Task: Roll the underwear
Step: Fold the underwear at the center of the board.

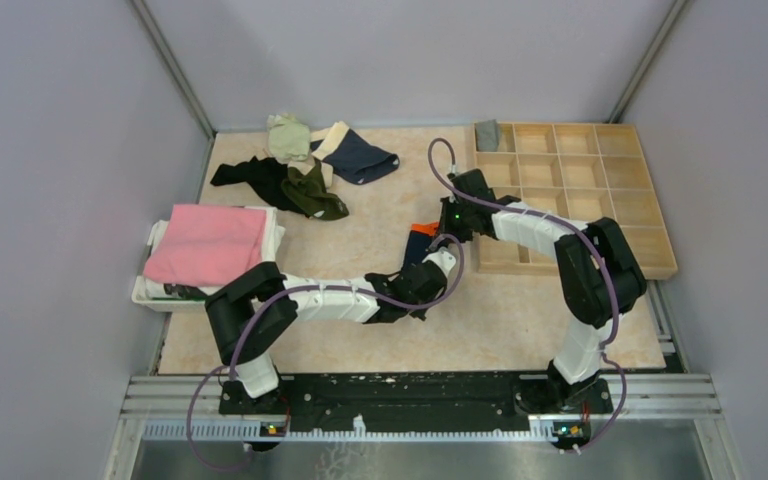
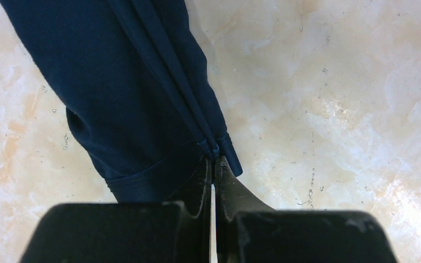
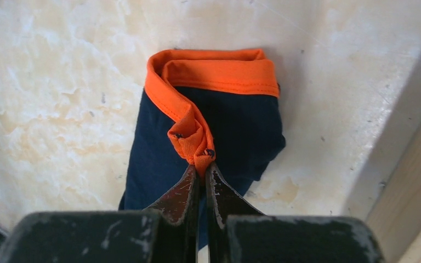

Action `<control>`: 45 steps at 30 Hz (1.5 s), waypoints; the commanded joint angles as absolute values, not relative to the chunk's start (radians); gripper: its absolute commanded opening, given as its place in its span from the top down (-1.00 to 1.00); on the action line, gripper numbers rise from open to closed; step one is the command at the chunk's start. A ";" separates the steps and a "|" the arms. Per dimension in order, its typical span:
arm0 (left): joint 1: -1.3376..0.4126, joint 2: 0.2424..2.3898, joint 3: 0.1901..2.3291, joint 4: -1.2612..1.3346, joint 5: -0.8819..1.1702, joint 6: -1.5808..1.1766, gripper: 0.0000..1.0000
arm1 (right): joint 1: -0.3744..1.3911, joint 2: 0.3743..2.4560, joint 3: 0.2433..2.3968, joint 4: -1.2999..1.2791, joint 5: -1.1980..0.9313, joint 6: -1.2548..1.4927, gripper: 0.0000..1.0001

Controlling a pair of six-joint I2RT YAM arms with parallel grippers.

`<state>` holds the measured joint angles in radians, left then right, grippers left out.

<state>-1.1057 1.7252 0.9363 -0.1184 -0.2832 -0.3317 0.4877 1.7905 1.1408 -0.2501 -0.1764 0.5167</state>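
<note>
In the middle of the top view, just left of the wooden tray (image 1: 663, 255): left gripper (image 2: 215, 160) clenched, jaws pressed together on the stitched hem of the navy underwear (image 2: 137, 98). Dark fabric drawn in long folds from that pinch toward the upper left of the left wrist frame, marbled table (image 2: 334, 109) bare to the right of it. Likewise clamped, right gripper (image 3: 202, 169), tips nipping a bunched fold of the orange waistband (image 3: 214, 68) at the opposite end of the same piece; waistband curling across the top of the right wrist frame, navy cloth below it, tray wall at the right edge. Navy underwear thus held at both ends between the two grippers, centre of the top view, orange end uppermost; whether lifted clear of the table or resting on it, cannot tell. Outward, upper left of the top view: loose heap of other pieces, namely olive green pair (image 1: 315, 198), navy pair with beige waistband (image 1: 362, 158), pale green piece (image 1: 287, 137) and black piece (image 1: 245, 175), touching or overlapping one another. Left edge: folded pink cloth (image 1: 208, 243) atop a white bin (image 1: 150, 292). Upper right: tray divided into compartments, grey roll (image 1: 487, 134) in its top-left compartment.
</note>
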 commanded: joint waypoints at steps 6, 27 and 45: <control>-1.116 1.802 0.857 -0.257 -0.211 -0.360 1.00 | 0.483 1.738 1.129 -0.290 -0.017 0.483 1.00; -1.118 1.781 0.851 -0.259 -0.207 -0.351 1.00 | 0.483 1.716 1.144 -0.306 0.016 0.474 0.35; -1.126 1.684 0.922 -0.326 -0.204 -0.370 0.85 | 0.483 1.552 1.039 -0.208 -0.176 0.508 0.35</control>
